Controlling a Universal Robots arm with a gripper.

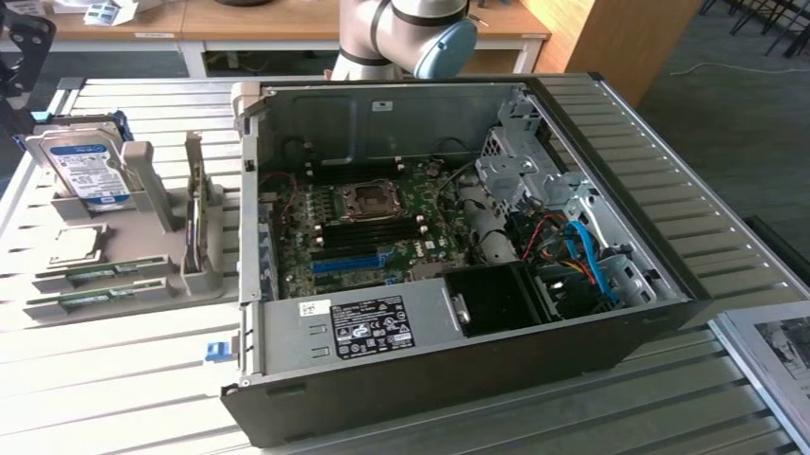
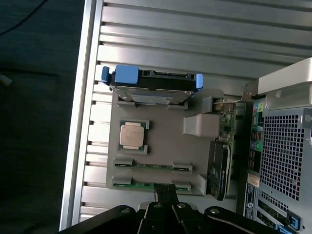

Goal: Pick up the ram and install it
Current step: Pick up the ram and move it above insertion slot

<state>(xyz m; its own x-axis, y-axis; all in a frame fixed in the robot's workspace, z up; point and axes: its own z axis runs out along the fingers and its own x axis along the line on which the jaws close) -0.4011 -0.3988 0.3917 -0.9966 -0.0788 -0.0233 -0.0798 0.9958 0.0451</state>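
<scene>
One claw (image 2: 165,188) hung high over a grey tray (image 2: 161,141), its tips pressed tight together with nothing between them. In the wrist view those tips lined up with the outer ram stick (image 2: 144,184), which stood on edge in a groove along the tray's edge. Claw and stick were apart, with the stick well below. The inner ram stick (image 2: 153,166) stood parallel just beside it, in a groove of its own. That made two ram sticks, both in the tray and neither in the computer.

Beyond them the tray held one square processor chip (image 2: 132,135) lying flat and one hard drive (image 2: 151,85) standing on edge between blue rails. It also held one card on edge along the side nearest the computer: a green board with a dark cooler.

In the exterior view the tray sat to the left of one open computer case (image 1: 418,398), both on a slatted metal table (image 1: 708,190). The case held:
- one motherboard (image 1: 367,227) with a bright-blue slot (image 1: 344,263)
- one power supply (image 1: 367,327) with a black label
- one black fan shroud (image 1: 500,299)
- a tangle of blue and red cables (image 1: 582,251)

The arm (image 1: 405,33) rose behind the case's far wall.
</scene>
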